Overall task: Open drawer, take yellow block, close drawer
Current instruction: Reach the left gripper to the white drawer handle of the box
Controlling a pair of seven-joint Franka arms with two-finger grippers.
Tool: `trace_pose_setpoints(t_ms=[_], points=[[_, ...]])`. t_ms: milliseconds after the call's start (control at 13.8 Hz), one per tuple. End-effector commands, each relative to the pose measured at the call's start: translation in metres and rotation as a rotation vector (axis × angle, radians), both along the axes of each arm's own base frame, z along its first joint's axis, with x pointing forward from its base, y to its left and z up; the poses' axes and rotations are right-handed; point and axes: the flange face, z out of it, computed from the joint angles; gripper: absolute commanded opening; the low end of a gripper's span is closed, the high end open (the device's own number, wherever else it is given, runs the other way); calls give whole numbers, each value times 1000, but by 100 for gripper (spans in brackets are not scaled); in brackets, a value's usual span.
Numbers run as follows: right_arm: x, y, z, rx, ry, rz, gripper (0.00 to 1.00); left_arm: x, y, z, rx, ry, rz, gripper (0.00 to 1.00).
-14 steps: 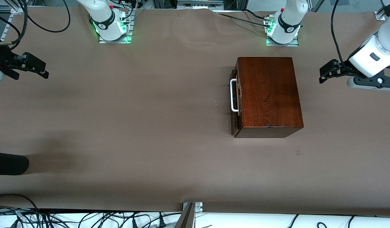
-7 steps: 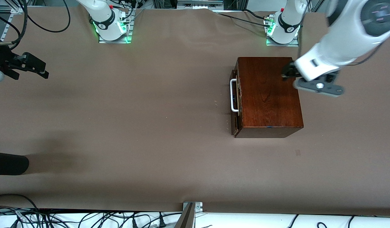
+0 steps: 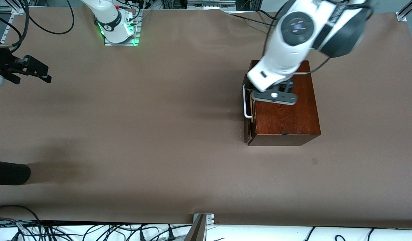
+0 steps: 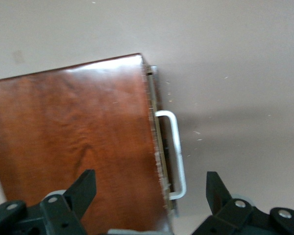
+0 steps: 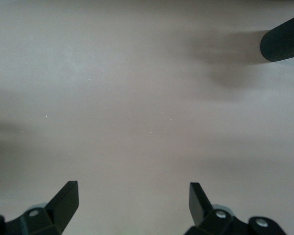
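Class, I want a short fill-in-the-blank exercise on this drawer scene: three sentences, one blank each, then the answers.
1. The drawer of the mahogany box is ____, its front flush against the box.
2. The left gripper hangs over the white ____ of the drawer, with its fingers spread.
3. The right gripper waits, open, over bare ____.

Answers: shut; handle; table

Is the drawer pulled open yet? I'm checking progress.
No, the drawer sits shut against the mahogany box, with the left gripper open over its white handle.
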Motion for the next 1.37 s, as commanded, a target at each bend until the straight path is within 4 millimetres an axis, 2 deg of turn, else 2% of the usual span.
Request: trace_pose_setpoints(t_ms=[0, 433, 650, 1011, 1156, 1300], points=[[-2, -1, 3, 11, -7, -8, 100, 1, -21, -24, 13, 17, 17, 100], [-2, -1, 3, 11, -7, -8, 100, -8, -32, -64, 41, 55, 3, 100], [-2, -1, 3, 11, -7, -8, 100, -19, -42, -83, 49, 47, 43, 100], [-2, -2, 3, 11, -7, -10, 100, -30, -45, -97, 82, 60, 83, 100], [-2, 0, 3, 11, -7, -7, 100, -43, -55, -106, 100, 66, 88, 100], [-2, -1, 3, 11, -7, -8, 100, -44, -59, -110, 110, 45, 89, 100]])
